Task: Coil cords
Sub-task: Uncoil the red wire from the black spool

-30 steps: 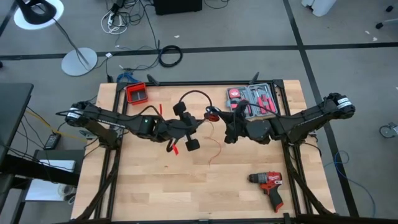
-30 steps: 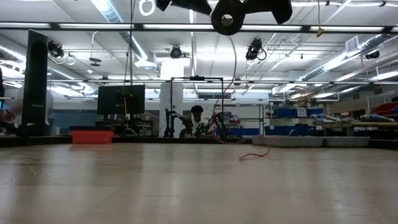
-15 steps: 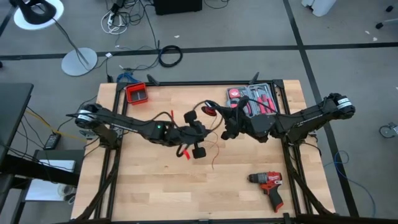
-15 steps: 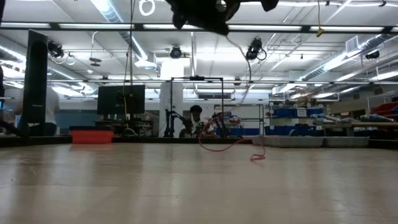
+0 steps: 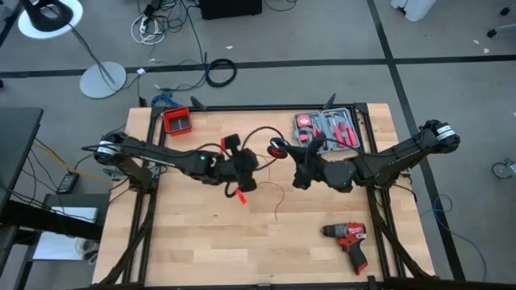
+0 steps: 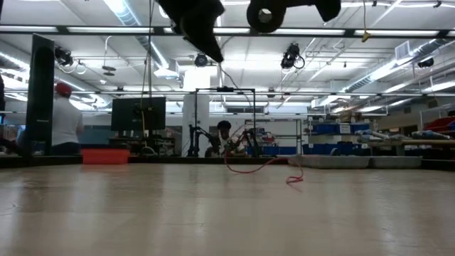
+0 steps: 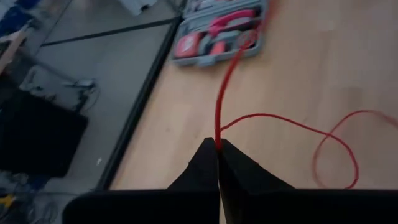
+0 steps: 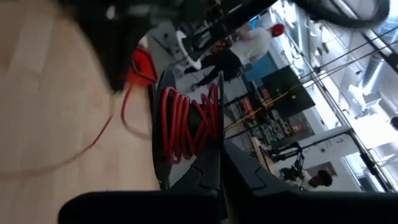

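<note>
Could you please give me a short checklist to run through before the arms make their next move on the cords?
1. Left gripper shut on the red wire: ok.
2. Right gripper shut on the coiled red wire: ok.
3. All wire gathered: not ok, a loose red loop lies on the table.
4. Drill clear of both arms: ok.
5. Tool case clear of the wire: cannot tell.

Overhead, table-level, two wrist views — all share the table (wood).

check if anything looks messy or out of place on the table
A loose tail of the cords trails in an untidy loop across the wooden table below the two grippers instead of sitting in the coil. Otherwise nothing looks spilled or damaged.
</note>
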